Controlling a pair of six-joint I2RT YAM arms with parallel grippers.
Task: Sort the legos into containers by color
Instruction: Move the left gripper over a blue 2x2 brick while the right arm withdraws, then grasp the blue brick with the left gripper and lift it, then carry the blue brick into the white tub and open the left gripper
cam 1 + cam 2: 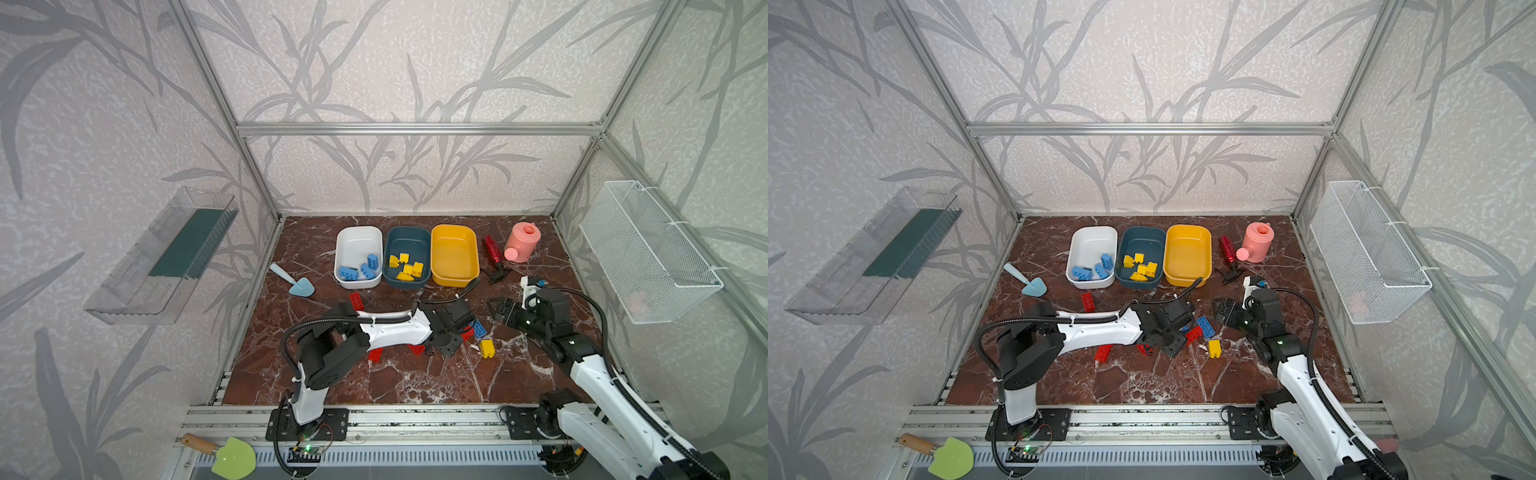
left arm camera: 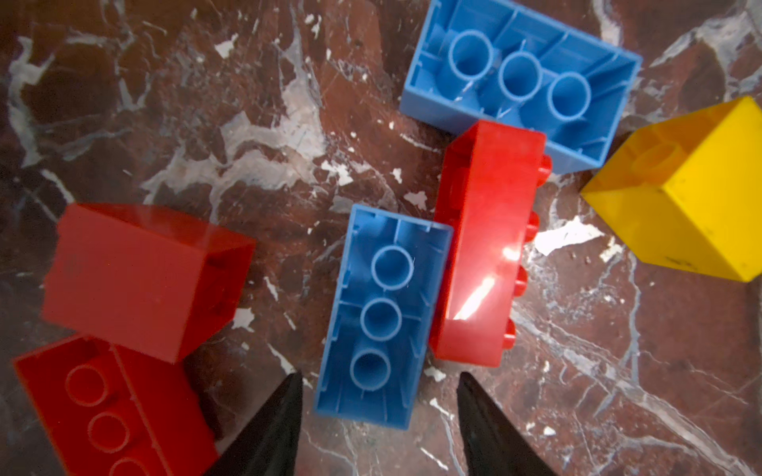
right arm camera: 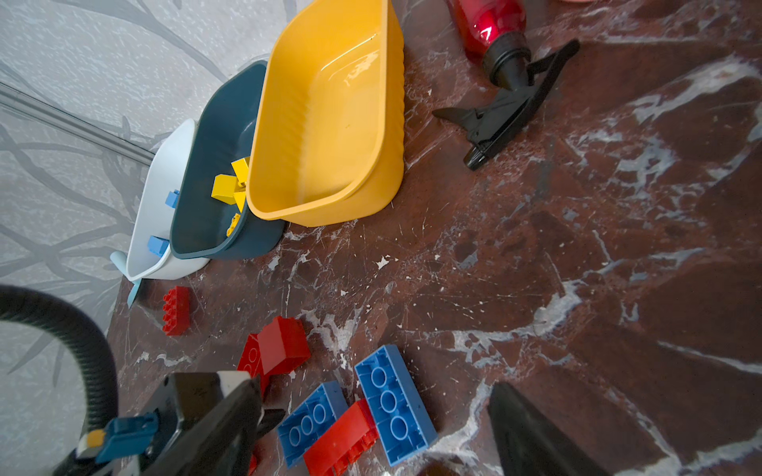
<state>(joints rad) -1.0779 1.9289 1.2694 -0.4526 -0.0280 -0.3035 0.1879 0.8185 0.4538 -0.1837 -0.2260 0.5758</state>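
step: picking the blue lego (image 2: 381, 317), upside down near the middle of the table (image 1: 374, 382), touching a red lego (image 2: 486, 247)
left gripper (image 2: 379, 376): spread, straddling its end; probably no contact yet
right gripper (image 1: 500, 309): spread, empty
next: pinch, lift, carry to the white container (image 1: 357, 243) near the far edge

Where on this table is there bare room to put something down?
Bare marble: the near strip between the arm bases, and the far-left corner behind the blue trowel. Crowded: around the left gripper, ringed by loose legos, and the row of tubs at the back.
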